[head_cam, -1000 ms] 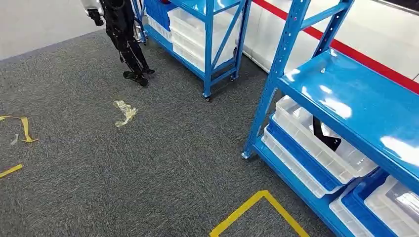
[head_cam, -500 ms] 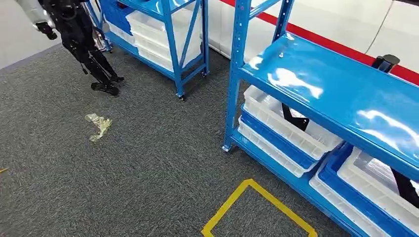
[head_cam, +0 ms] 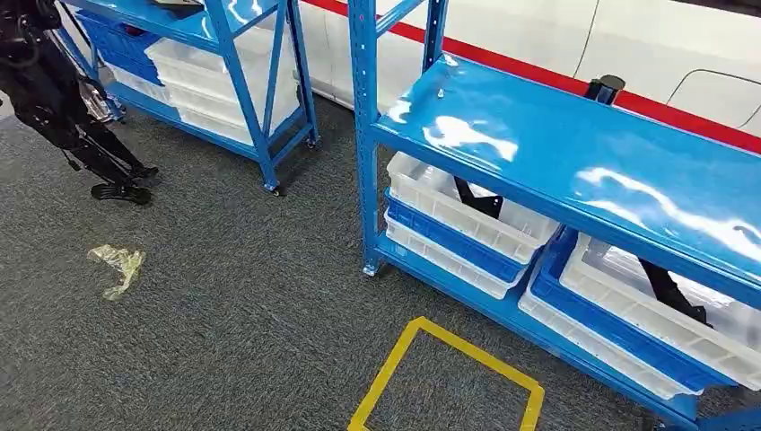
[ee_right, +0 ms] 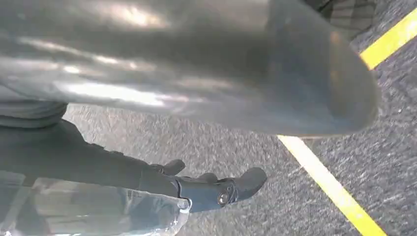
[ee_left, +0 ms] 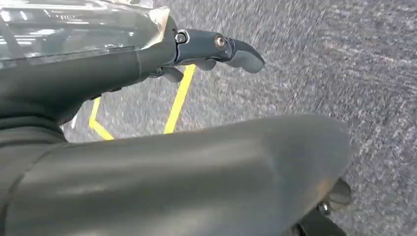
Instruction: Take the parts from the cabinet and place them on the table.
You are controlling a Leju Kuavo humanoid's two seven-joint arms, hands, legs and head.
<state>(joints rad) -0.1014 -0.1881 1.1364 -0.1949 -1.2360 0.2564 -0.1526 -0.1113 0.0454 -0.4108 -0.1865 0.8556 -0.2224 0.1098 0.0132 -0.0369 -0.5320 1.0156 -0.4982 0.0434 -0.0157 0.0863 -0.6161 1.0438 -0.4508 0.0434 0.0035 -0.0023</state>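
At the far left of the head view, well apart from the cabinet (head_cam: 556,171), another robot (head_cam: 54,99) stands on the grey carpet (head_cam: 224,314), with a crumpled scrap (head_cam: 115,265) lying on the carpet nearer the camera. Behind the cabinet's left post stands a second blue rack (head_cam: 242,54) stacked with white bins. In front of the cabinet a yellow tape square (head_cam: 449,382) marks the carpet. Under the cabinet's glossy blue top shelf, a white tray (head_cam: 467,224) on the left holds a black part (head_cam: 477,199), and a white tray on the right (head_cam: 664,310) holds another black part (head_cam: 669,292); both trays sit on blue ones, stacked over more white ones. A black post (head_cam: 603,88) rises behind the cabinet. The left hand (ee_left: 216,49) hangs over the carpet near yellow tape, fingers loosely extended and holding nothing. The right hand (ee_right: 216,189) likewise hangs above the carpet by a yellow line, fingers slack and empty.
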